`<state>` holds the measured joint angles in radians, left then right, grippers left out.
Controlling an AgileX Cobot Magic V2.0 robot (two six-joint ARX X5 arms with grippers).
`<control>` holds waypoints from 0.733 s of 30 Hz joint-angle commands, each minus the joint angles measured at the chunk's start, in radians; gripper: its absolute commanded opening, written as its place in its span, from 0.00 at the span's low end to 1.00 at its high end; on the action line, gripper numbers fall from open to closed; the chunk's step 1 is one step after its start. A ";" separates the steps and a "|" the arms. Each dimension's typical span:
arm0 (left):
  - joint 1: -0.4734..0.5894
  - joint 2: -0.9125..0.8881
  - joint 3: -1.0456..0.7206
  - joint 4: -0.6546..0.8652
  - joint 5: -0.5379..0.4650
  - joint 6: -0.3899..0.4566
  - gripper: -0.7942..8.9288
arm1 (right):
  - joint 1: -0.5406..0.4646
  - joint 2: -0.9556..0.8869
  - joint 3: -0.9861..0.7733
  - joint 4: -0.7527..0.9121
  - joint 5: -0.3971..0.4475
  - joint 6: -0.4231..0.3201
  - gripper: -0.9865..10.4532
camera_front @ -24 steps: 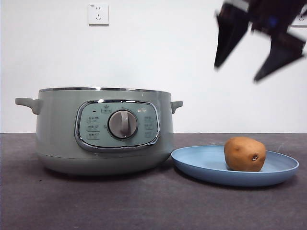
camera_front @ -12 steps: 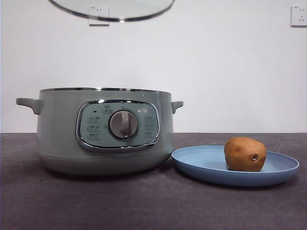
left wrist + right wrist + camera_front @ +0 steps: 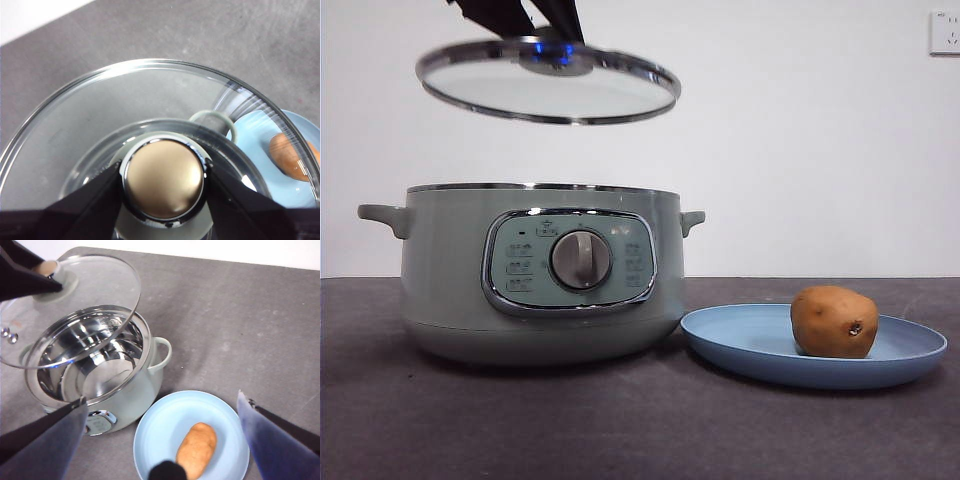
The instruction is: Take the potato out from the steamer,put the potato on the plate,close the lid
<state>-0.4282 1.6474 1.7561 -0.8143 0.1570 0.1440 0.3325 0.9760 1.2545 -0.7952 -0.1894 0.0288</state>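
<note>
Done: the potato (image 3: 834, 322) lies on the plate (image 3: 740, 345), at 3 o'clock from the steamer (image 3: 445, 270).
Left gripper (image 3: 162, 180): clamped on the knob of the lid (image 3: 548, 88), held above the open pot.
Right gripper (image 3: 165, 405): jaws wide apart, holding nothing, above the plate.
Left to do: put the lid down on the pot.

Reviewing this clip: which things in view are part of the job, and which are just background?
Job items:
- potato, lying on the plate
- steamer, open
- lid, held above the steamer by the left tool
- right tool, open, above the plate

Just there:
- wall socket
- table
</note>
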 commanded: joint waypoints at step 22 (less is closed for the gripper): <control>0.006 -0.014 -0.300 0.236 0.010 -0.037 0.07 | 0.000 0.000 0.000 0.005 0.040 0.008 0.52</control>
<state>-0.4255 1.6466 1.4635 -0.6033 0.1539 0.1219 0.3325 0.9760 1.2545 -0.7948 -0.1532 0.0303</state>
